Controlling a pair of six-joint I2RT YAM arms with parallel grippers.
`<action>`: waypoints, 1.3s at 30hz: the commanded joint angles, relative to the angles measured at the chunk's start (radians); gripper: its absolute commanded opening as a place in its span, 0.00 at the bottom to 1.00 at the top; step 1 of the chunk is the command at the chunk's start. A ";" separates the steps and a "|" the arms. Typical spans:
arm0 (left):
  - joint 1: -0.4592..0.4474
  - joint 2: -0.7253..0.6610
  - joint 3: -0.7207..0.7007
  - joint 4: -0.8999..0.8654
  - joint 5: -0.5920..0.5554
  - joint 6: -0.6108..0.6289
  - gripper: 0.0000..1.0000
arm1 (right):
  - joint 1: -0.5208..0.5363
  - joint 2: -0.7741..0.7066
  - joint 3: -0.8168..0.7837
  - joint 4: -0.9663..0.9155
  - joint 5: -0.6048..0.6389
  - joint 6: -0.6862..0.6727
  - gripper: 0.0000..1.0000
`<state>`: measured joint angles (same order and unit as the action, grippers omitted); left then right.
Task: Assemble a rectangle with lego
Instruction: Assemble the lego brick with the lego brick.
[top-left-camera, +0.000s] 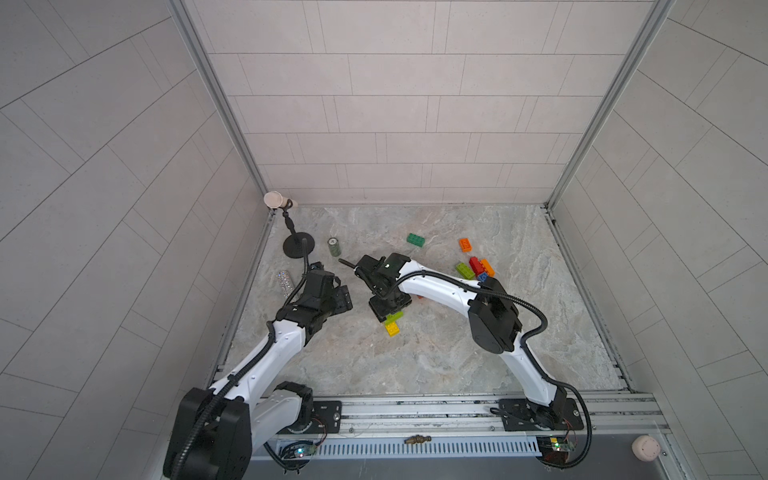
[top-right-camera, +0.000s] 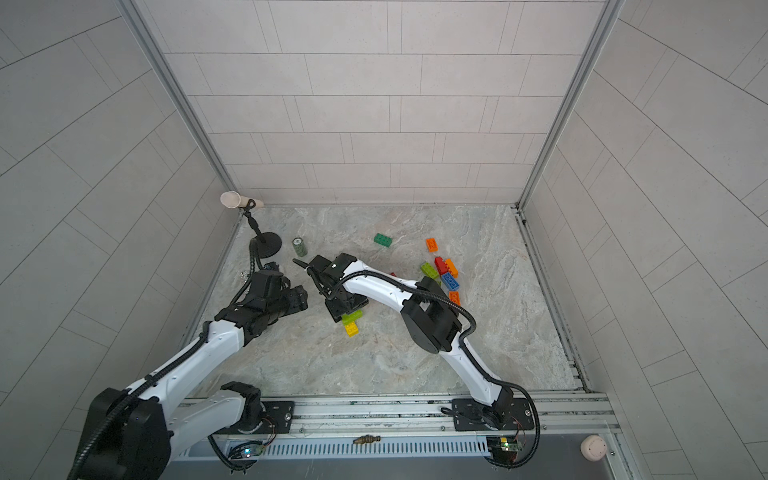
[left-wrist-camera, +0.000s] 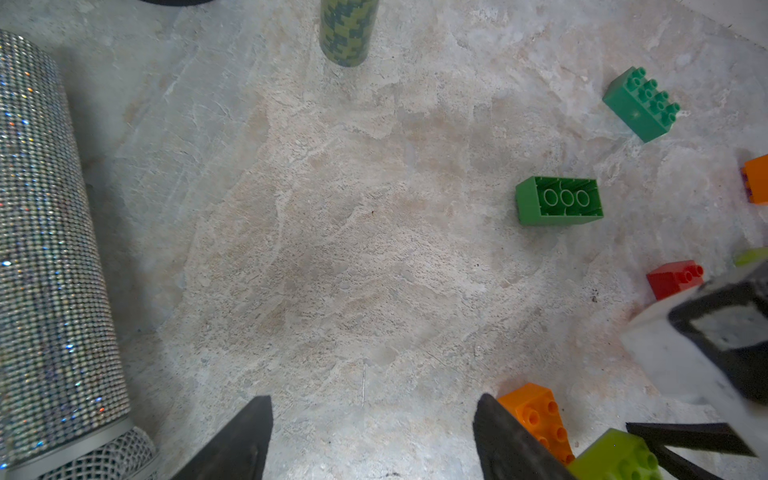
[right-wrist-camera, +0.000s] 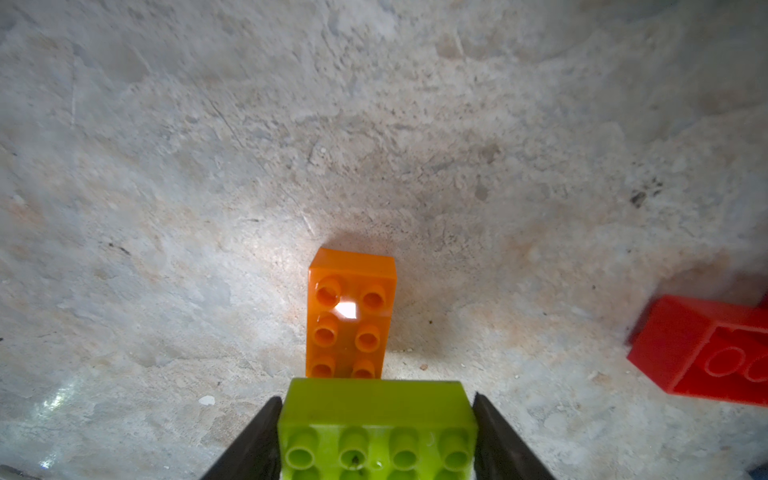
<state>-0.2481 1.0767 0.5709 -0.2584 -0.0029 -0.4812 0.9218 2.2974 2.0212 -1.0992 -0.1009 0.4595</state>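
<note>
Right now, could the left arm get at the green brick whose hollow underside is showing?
Probably yes. The left pincer is open and empty, and only bare table lies between it and the green brick. The right arm sits close by and might crowd it.

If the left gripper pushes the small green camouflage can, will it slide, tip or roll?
The can stands upright and looks tall for its base, so a high push would probably tip it. Once down, its round side would likely let it roll across the flat table.
</note>
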 joint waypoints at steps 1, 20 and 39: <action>0.007 0.004 -0.012 0.015 -0.004 -0.012 0.81 | 0.004 0.020 0.011 -0.007 0.020 0.000 0.12; 0.007 0.009 -0.011 0.017 0.001 -0.011 0.80 | -0.003 0.033 0.011 0.004 0.028 0.009 0.09; 0.009 0.009 -0.011 0.017 -0.001 -0.007 0.80 | -0.003 0.034 -0.194 0.090 0.047 0.019 0.00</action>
<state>-0.2478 1.0832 0.5709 -0.2573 0.0036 -0.4812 0.9180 2.2581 1.9053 -0.9791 -0.0818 0.4717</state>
